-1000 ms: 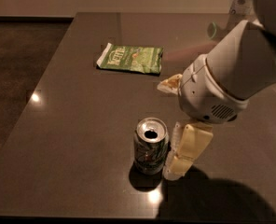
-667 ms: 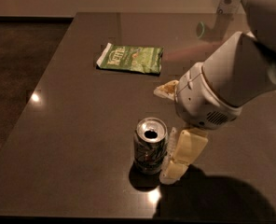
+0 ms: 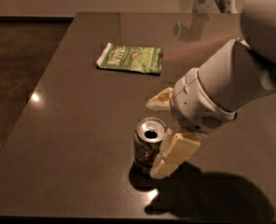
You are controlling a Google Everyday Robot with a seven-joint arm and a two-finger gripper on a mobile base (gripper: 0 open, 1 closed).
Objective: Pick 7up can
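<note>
Gripper closing in on the 7up can

The 7up can [image 3: 149, 144] stands upright near the front edge of the dark table [image 3: 72, 125], right where it was a second ago. The gripper [image 3: 153, 138] has slid left and down towards it. Its jaws are spread wide and grip nothing; the near finger [image 3: 175, 153] now lies against or just beside the can's right side, and the far finger [image 3: 159, 99] hangs just behind it. I'd say the can is nearly bracketed, so squeezing comes next. The green chip bag [image 3: 131, 59] lies well apart, farther back.
</note>
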